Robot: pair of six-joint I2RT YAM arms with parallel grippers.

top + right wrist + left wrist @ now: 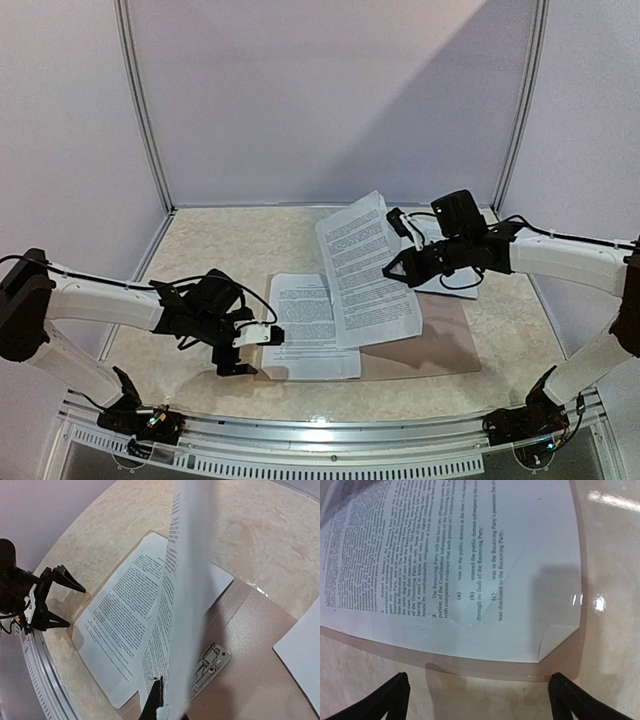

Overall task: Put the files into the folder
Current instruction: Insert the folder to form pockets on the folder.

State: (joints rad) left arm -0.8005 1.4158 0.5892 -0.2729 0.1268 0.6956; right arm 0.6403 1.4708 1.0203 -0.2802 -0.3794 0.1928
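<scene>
The tan-brown folder [440, 345] lies open on the table, its metal clip [210, 667] bare. One printed file sheet [305, 325] lies flat on the folder's left half, under a clear plastic sleeve [495, 672]. My right gripper [400, 265] is shut on the edge of a second file sheet [365, 265] and holds it tilted up over the folder; in the right wrist view this sheet [185, 580] rises edge-on from the gripper [165, 707]. My left gripper [240, 352] stands open just off the sleeve's corner, its fingers [390, 700] holding nothing.
Another white sheet [445, 270] lies on the table behind the right arm, seen also in the right wrist view as a sheet [300, 645] beside the folder [255, 645]. White booth walls close the back and sides. A metal rail [320, 430] runs along the near edge.
</scene>
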